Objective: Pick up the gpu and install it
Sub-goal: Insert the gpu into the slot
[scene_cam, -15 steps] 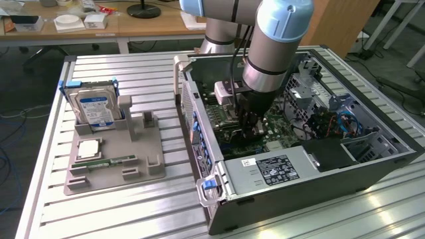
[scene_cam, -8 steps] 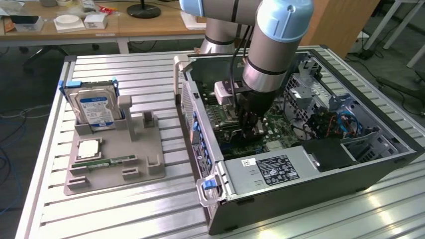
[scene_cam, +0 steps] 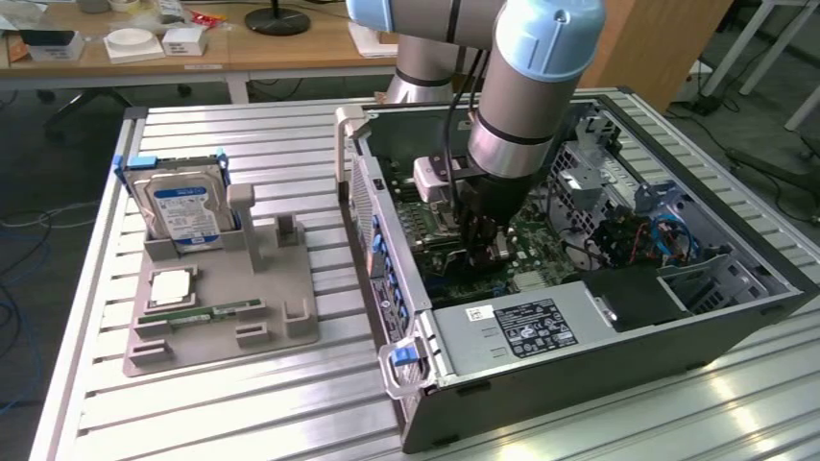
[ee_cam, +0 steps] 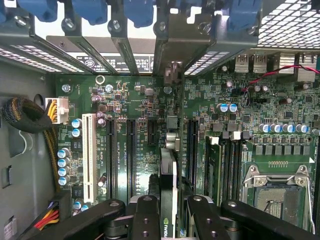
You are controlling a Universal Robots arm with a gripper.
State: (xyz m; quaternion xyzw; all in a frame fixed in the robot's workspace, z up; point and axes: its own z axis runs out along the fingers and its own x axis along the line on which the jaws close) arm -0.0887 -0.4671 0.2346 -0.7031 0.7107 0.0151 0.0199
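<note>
- Pincer [ee_cam: 169, 212] is seen part open around the gpu [ee_cam: 168, 175], which stands edge-on on the motherboard [ee_cam: 135, 100], inside the open case [scene_cam: 602, 336] on the tabletop [scene_cam: 230, 403].
- The gpu is judged light, stiff and fragile; it is best gripped by its upper edge, clear of the contacts.
- A bare card slot [ee_cam: 131, 150] lies just beside the gpu's lower edge.
- A hard drive [scene_cam: 180, 206] stands in the grey holder [scene_cam: 218, 317] near the tabletop's left edge.
</note>
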